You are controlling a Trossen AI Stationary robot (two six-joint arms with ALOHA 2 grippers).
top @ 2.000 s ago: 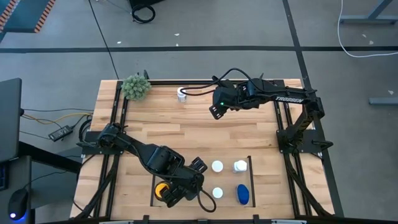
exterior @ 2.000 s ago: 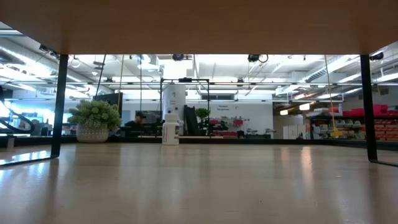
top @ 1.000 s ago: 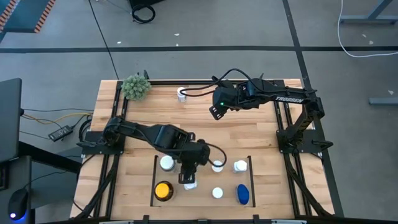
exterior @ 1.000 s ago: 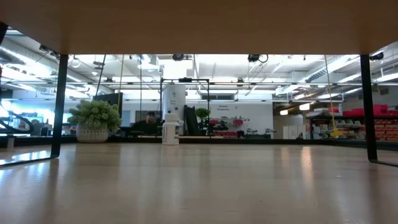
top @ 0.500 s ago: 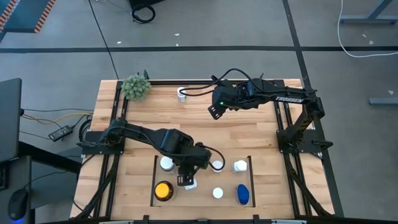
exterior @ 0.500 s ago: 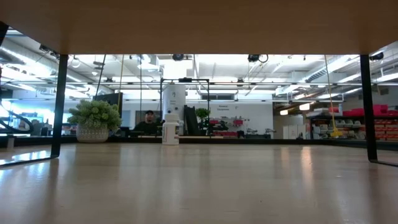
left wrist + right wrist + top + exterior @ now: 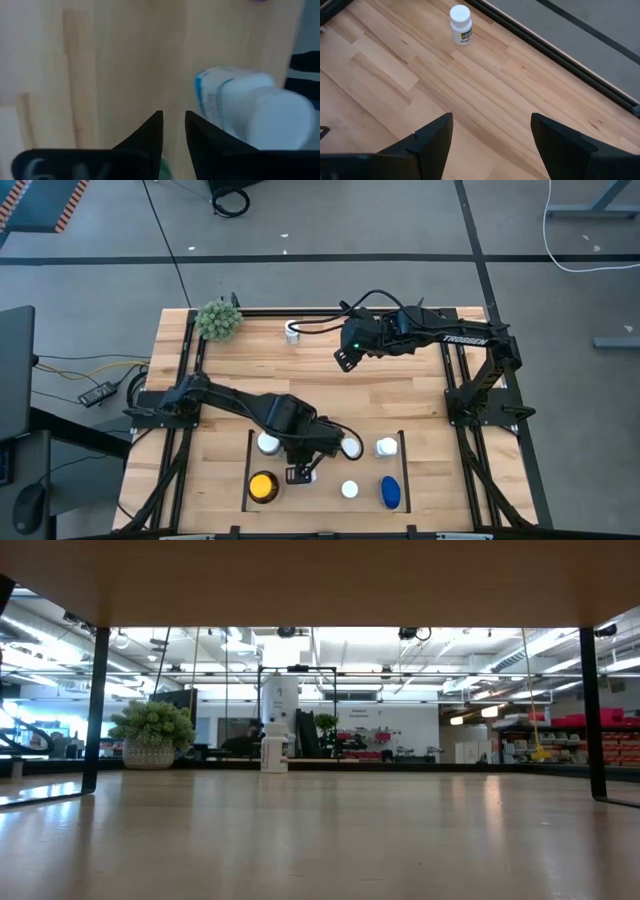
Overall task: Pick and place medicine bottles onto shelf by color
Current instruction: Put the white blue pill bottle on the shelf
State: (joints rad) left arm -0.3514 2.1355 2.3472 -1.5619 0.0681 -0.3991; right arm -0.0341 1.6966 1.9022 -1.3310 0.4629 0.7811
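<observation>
The shelf bay [image 7: 247,470] at the table's near side holds several upright bottles: white-capped ones [image 7: 267,443] [image 7: 386,447] [image 7: 349,490], a yellow-capped one [image 7: 262,486] and a blue one [image 7: 390,492]. My left gripper [image 7: 298,474] points down into the bay. Its fingers [image 7: 174,131] are shut to a narrow slit with nothing between the tips. A white bottle [image 7: 250,107] stands right beside them. My right gripper [image 7: 345,360] hangs open and empty over the far half. Another white bottle [image 7: 460,24] stands near the far edge. My left gripper comes from above, pointing down. The white bottle's side [image 7: 212,107] stands close against the outer side of one finger [image 7: 205,142]. Whether they touch I cannot tell.
A green fuzzy plant ball [image 7: 219,320] sits at the far left corner and also shows in the low view [image 7: 150,735]. Black frame rails [image 7: 190,380] run along the table's sides. Bare wood [image 7: 300,385] lies between the two arms.
My left arm has shifted a little away from the table's near edge, its gripper staying low over the bay beside the white bottle.
</observation>
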